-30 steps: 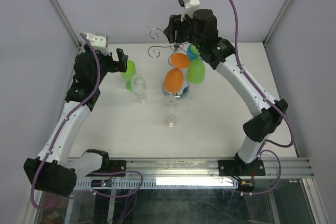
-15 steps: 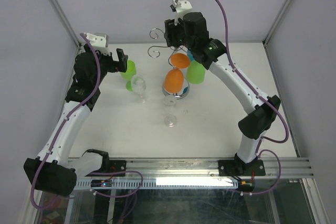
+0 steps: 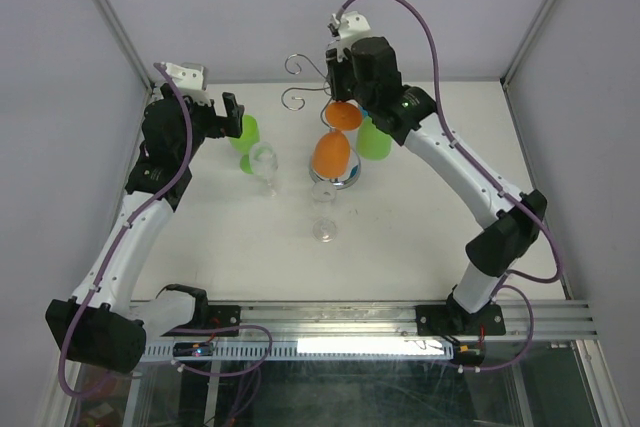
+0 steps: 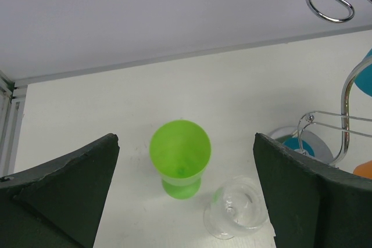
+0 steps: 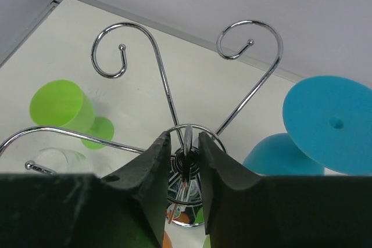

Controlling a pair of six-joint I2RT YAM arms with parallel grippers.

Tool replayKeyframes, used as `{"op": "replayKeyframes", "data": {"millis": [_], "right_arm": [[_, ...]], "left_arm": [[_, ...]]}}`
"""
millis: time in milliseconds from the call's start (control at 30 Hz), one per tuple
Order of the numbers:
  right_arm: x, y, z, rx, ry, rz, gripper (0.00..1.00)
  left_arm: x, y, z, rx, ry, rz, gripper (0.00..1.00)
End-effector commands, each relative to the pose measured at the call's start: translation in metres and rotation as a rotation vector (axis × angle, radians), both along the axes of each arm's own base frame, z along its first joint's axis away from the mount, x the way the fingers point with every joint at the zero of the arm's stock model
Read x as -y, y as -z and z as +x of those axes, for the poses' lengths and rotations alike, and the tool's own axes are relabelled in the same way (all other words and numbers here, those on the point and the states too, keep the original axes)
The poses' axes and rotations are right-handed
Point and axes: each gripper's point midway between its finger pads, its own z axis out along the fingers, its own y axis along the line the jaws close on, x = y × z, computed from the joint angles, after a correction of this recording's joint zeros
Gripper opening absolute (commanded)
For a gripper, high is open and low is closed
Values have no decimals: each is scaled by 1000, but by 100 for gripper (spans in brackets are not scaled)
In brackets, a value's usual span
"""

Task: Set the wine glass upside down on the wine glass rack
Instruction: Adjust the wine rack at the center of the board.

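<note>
The chrome wine glass rack [image 3: 292, 99] stands mid-table with orange [image 3: 331, 154], green [image 3: 373, 137] and teal [image 5: 328, 123] glasses hanging upside down on it. An upright green wine glass [image 3: 246, 135] and two clear ones [image 3: 263, 159] [image 3: 324, 212] stand on the table. My right gripper [image 3: 335, 69] hovers over the rack's centre; in the right wrist view its jaws [image 5: 185, 140] stand narrowly apart on either side of the rack's top ring [image 5: 186, 143], with slim gaps showing. My left gripper [image 4: 186, 137] is wide open above the green glass [image 4: 180, 154] and a clear glass [image 4: 236, 214], holding nothing.
The rack's scroll arms [image 5: 164, 82] spread out below and ahead of the right fingers. The rack's round base [image 3: 338, 181] sits close to the nearest clear glass. Grey walls enclose the white table [image 3: 200, 237] on three sides.
The right arm has lowered over the rack's centre and its jaws have narrowed around the top ring. The left arm and the glasses have not moved.
</note>
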Motion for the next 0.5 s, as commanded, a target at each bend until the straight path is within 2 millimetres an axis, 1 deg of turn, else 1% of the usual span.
{"op": "replayKeyframes", "data": {"millis": [0,100,233,267,367,467], "right_arm": [[10,-56,-13,127,15,86,25],[12,-60,-15,140,15,94,18],[9,-60,-14,154,-1,83,1],[9,-59,-14,157,-3,78,0],[7,-59,-11,166,-8,64,0],[2,-62,-10,189,-44,44,0]], "left_arm": [[-6,-15,2,46,-23,4,98],[-7,-15,2,47,-24,4,98],[-7,-15,2,46,-24,4,98],[-6,-15,2,46,-23,4,98],[-7,-15,2,46,-25,6,98],[-7,-15,2,46,-27,6,98]]}}
